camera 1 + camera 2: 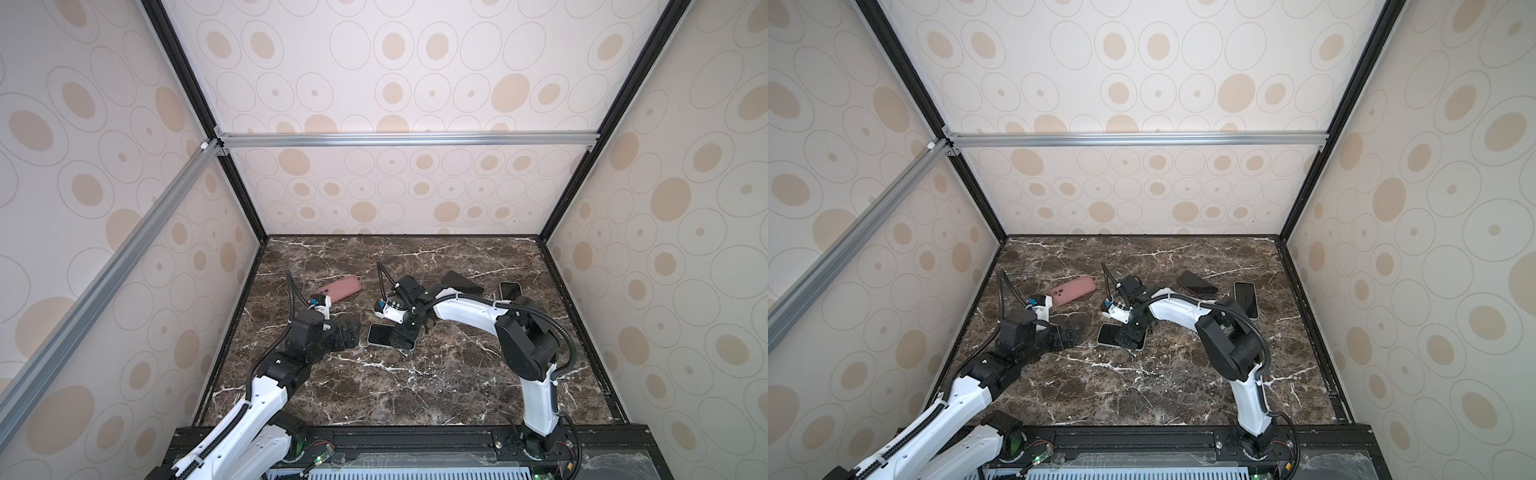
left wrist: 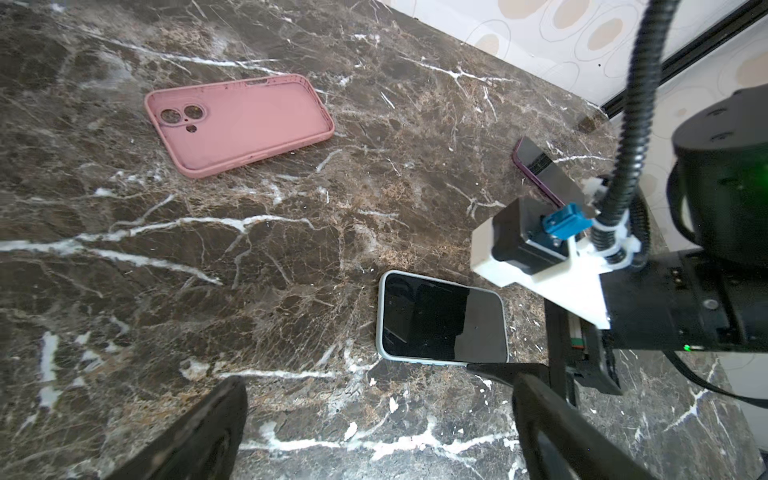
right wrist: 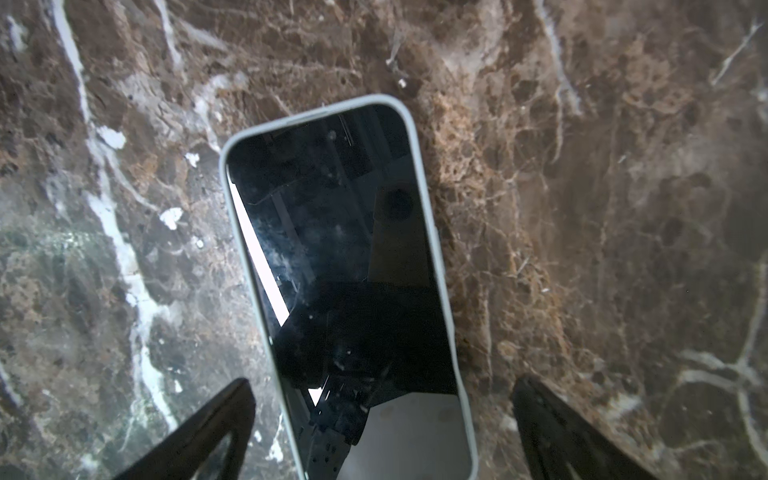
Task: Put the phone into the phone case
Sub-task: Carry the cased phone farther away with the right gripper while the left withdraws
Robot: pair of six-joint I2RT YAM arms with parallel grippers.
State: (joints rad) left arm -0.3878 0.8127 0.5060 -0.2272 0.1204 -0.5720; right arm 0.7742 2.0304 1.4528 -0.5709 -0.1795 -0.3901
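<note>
Right wrist view shows the phone (image 3: 345,266), screen up, lying flat on the marble tabletop (image 3: 623,208) between the wide-spread jaws of the right gripper (image 3: 382,386), which holds nothing. The left gripper (image 2: 357,378), equally wide and empty, hovers near it. The empty pink phone case (image 2: 241,124) lies apart, nearer the back wall.

Soft, even light is filling both top views: the pale walls (image 1: 415,83) are glowing bright, the dark table (image 1: 395,395) is showing much dimmer, and the arms (image 1: 457,309) are casting only faint, soft-edged shadows on it. In the left wrist view the wide lens is curving the table's edge, and the walls are washing out almost white. In the right wrist view the phone (image 3: 345,249) screen is mirroring a bright white streak, the table is blurring toward the corners, and the fingers (image 3: 208,428) of the right gripper (image 3: 382,386) are looking dark and out of focus.
</note>
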